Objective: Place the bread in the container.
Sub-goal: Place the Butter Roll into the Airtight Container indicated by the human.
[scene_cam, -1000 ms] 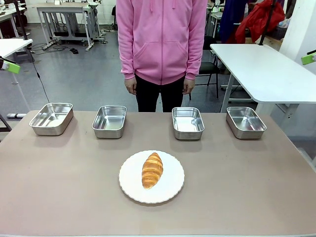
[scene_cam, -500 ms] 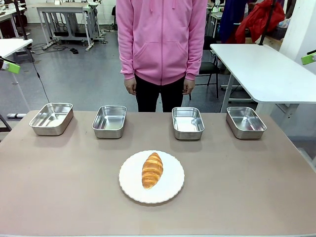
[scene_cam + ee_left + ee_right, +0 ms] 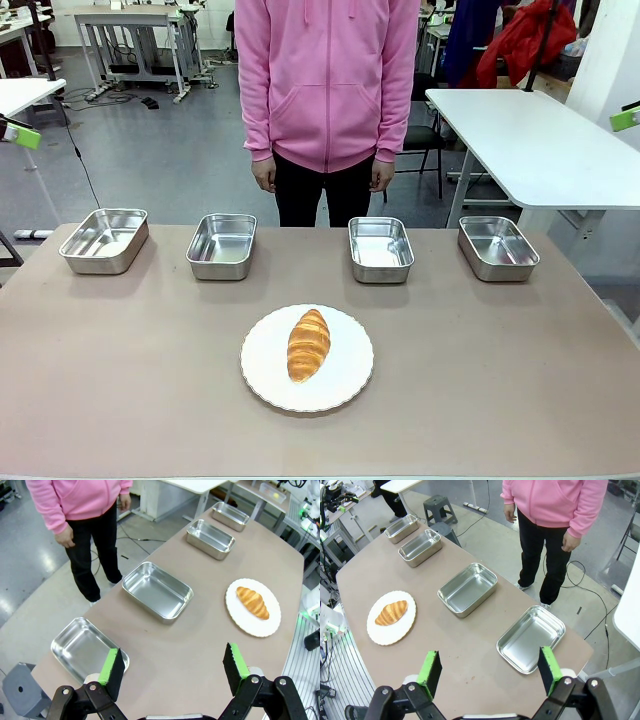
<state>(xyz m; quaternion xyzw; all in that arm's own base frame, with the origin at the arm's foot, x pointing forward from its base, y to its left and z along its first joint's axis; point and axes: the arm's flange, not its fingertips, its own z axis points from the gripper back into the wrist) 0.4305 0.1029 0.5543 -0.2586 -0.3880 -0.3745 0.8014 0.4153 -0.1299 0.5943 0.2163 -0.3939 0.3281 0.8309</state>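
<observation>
The bread [image 3: 308, 344] is lying lengthwise in the middle of a round white plate [image 3: 350, 385] at the centre of the worktop [image 3: 120, 380], nothing touching it. It is looking light, flaky and easily crushed: the ridged crust is likely shedding flakes under pressure and the tapered ends are likely breaking first. So the thick middle is looking like the best hold, pinched across the narrow width with a gentle squeeze. The smooth plate is probably letting it slide if it is nudged from one side. The container is being one of four matching steel pans lined up along the far edge: the far-left pan [image 3: 104, 240], the inner-left pan [image 3: 222, 245], the inner-right pan [image 3: 380, 249] and the far-right pan [image 3: 497, 247]. All are sitting empty and well apart from the plate, and which one is meant I cannot tell. The person is standing behind the row with both hands [image 3: 264, 175] hanging at the sides. In the left wrist view, the left jaws are hanging high above the left end of the worktop, the green pads [image 3: 111, 665] spread wide and holding nothing, with the bread off to the side. The right jaws are doing the same over the right end, pads [image 3: 429, 672] wide apart and empty, tilted down toward the pans.
</observation>
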